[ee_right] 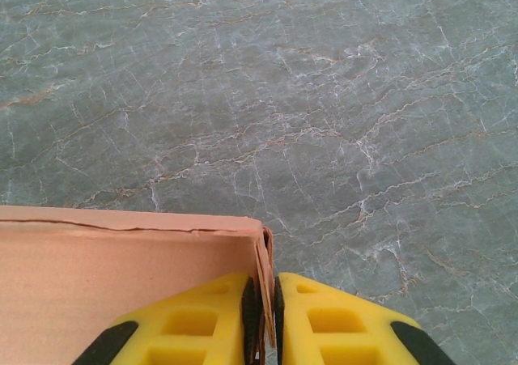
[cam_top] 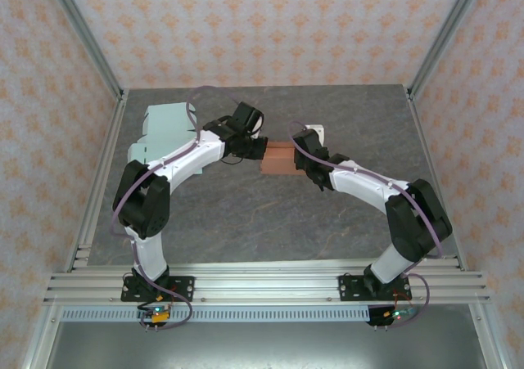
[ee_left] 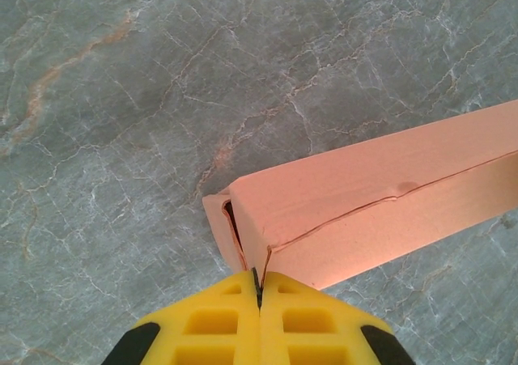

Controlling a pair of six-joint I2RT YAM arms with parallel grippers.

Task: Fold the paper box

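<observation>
The orange paper box [cam_top: 277, 158] is held up above the grey table between both arms, formed into a long closed shape. In the left wrist view the box [ee_left: 364, 203] runs off to the right, with a seam along its upper edge and a slight gap at its near end. My left gripper [ee_left: 259, 280] is shut, its yellow tips pressed against that end's corner edge. In the right wrist view my right gripper [ee_right: 261, 300] is shut on the layered end flaps of the box [ee_right: 121, 276]. From above, the left gripper [cam_top: 264, 150] and right gripper [cam_top: 296, 163] flank the box.
Pale green flat paper pieces [cam_top: 168, 128] lie at the back left, behind the left arm. A small white object [cam_top: 315, 129] sits just behind the right gripper. Metal frame posts and patterned walls bound the table [cam_top: 270, 222].
</observation>
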